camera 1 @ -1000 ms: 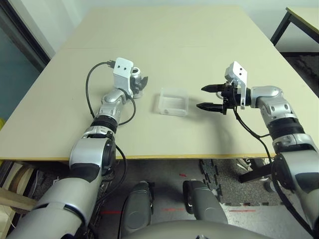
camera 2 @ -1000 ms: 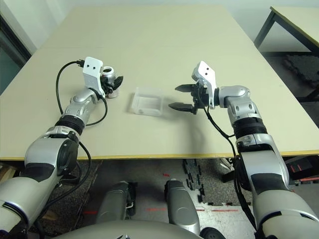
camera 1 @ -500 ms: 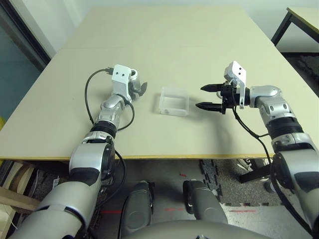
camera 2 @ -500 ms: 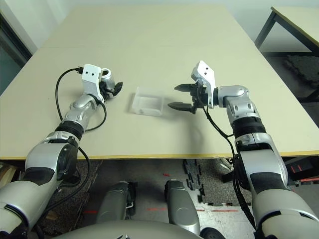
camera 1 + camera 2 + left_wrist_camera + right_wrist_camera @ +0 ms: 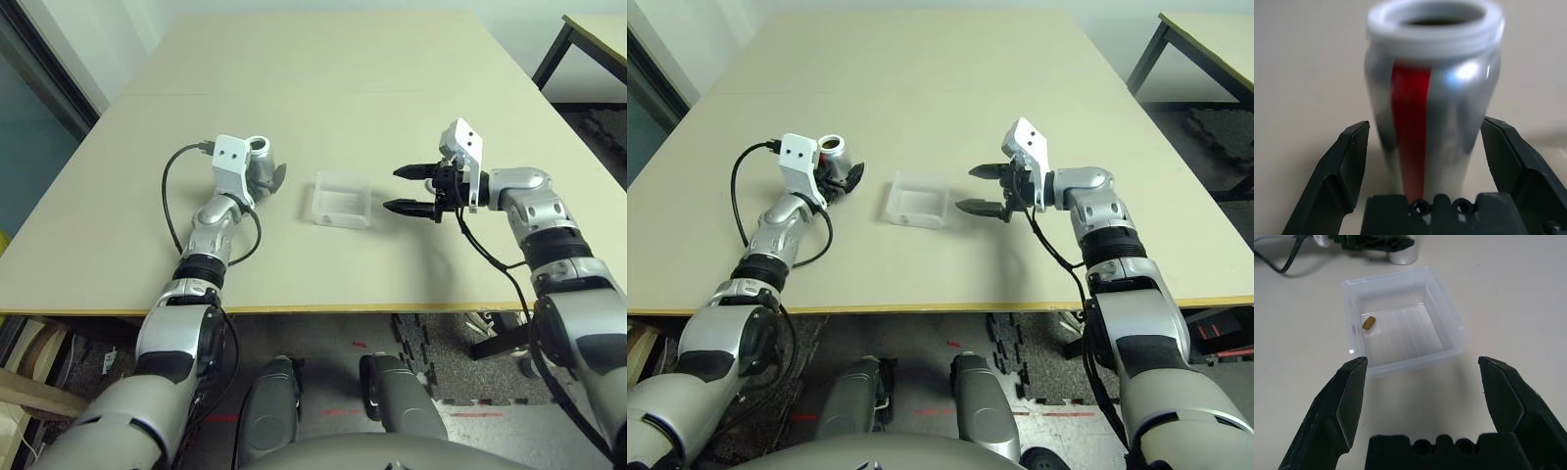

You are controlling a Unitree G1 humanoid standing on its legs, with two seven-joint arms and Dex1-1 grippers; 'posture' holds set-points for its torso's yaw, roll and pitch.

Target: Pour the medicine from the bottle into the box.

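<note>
The bottle stands upright on the beige worktop, open mouth up, on the robot's left side, well apart from the box. The left gripper sits around the bottle: in the left wrist view its 2 black fingers flank the bottle with a small gap on each side, so they are wide open and grip nothing.

The box rests flat near the middle of the worktop, between the 2 arms. The medicine, 1 small yellowish pill, lies inside it near a corner.

The right gripper hovers just beside the box on the robot's right, pointing at it, its fingers spread wide and empty.
</note>
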